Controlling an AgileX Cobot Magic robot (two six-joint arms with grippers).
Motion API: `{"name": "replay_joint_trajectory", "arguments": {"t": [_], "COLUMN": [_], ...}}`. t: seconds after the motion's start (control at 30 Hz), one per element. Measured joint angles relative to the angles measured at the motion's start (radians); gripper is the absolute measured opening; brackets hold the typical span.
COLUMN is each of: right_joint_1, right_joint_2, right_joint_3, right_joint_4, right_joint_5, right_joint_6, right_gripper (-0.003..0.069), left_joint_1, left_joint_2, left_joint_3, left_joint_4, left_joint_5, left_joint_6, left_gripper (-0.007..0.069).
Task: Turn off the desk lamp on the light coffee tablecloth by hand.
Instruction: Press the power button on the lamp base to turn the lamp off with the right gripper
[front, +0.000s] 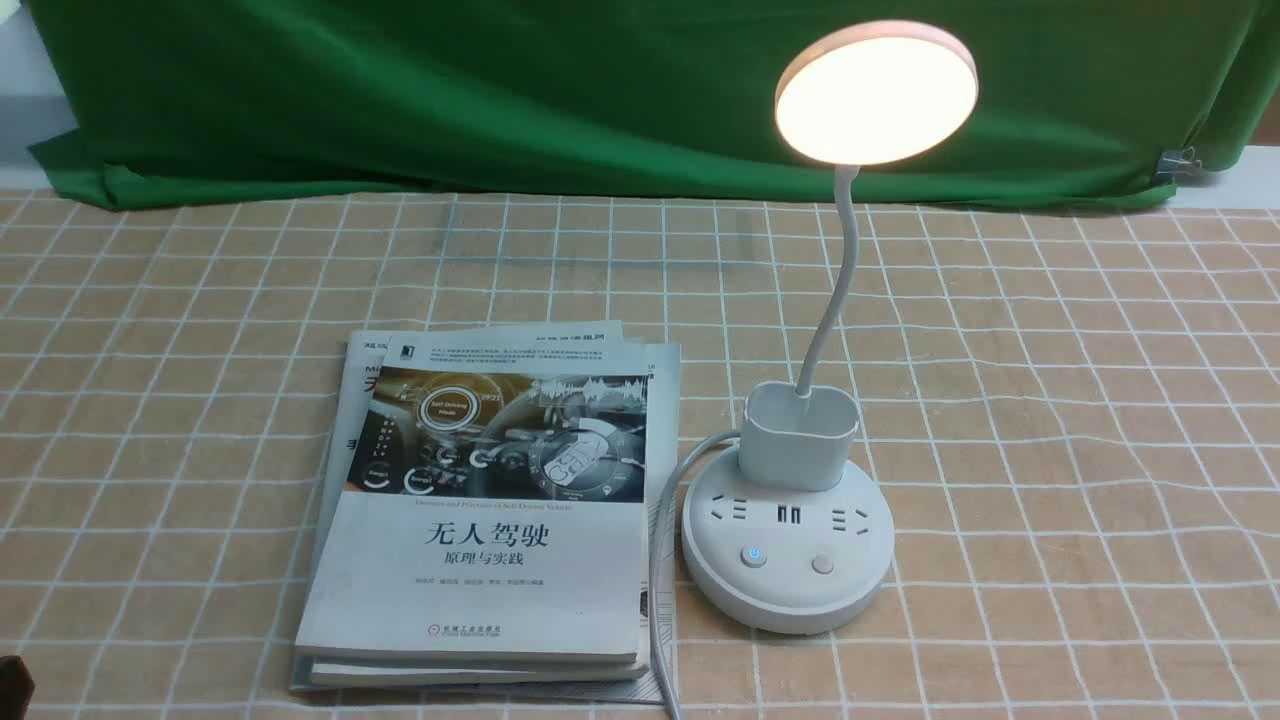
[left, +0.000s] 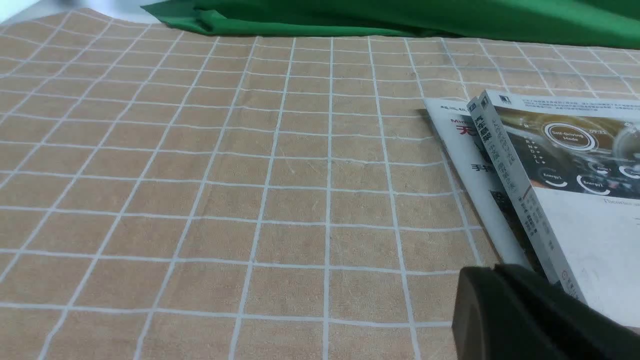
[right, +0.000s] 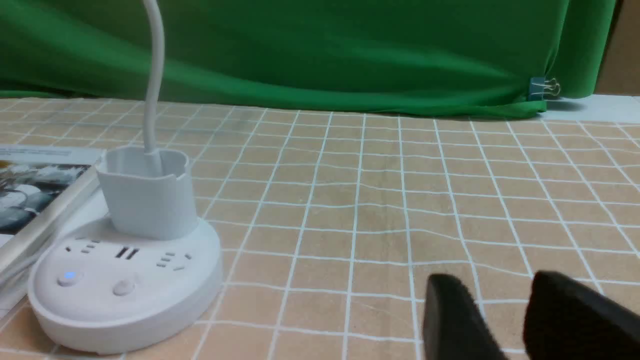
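Two buttons sit at the front of the round base (front: 786, 590) of the desk lamp (front: 800, 445), and the left one (front: 753, 556) glows blue. The lamp's on. It stands upright on the light coffee tablecloth (front: 1050, 400), a bit right of centre in the front view, so its long axis runs pretty much vertical. The thin neck (front: 838, 280) climbs out of the cup holder (front: 803, 410) and leans slightly right, and the disc head (front: 876, 92) on top tips forward and down toward the robot.

A white cord (front: 660, 560) runs from the base toward the near edge, squeezed between it and a stack of books (front: 490, 540) just to the left. The green backdrop (front: 500, 90) hangs behind.

The right gripper (right: 495, 292) sits low over the cloth, well apart from the base on its left, fingers parted with nothing between them. The left gripper (left: 505, 310) shows only as a black chunk near the books, and it's closed.
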Motion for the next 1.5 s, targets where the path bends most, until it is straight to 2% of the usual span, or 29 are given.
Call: {"name": "replay_joint_trajectory", "arguments": {"t": [1.03,1.17,1.23,1.33,1.4,1.43,1.5], "right_joint_1": [0.0,0.0,0.0,0.0,0.0,0.0,0.0], "right_joint_2": [0.0,0.0,0.0,0.0,0.0,0.0,0.0], "right_joint_3": [0.0,0.0,0.0,0.0,0.0,0.0,0.0], "right_joint_4": [0.0,0.0,0.02,0.068,0.073,0.083,0.087], "right_joint_5": [0.0,-0.037,-0.077,-0.16,-0.192,-0.239,-0.268], "right_joint_6": [0.0,0.008,0.071,0.311,0.377,0.509,0.585], "right_gripper": [0.0242,0.0242,0.0242,0.0242,0.0242,0.0242,0.0242], "left_joint_1": [0.0,0.0,0.0,0.0,0.0,0.0,0.0], "left_joint_2": [0.0,0.0,0.0,0.0,0.0,0.0,0.0], "left_joint_3": [0.0,0.0,0.0,0.0,0.0,0.0,0.0], "left_joint_4": [0.0,0.0,0.0,0.0,0.0,0.0,0.0], "left_joint_5": [0.0,0.0,0.0,0.0,0.0,0.0,0.0], "left_joint_6": [0.0,0.0,0.0,0.0,0.0,0.0,0.0], "left_gripper": [0.0005,0.0005,0.0005,0.0005,0.0005,0.0005,0.0005]}}
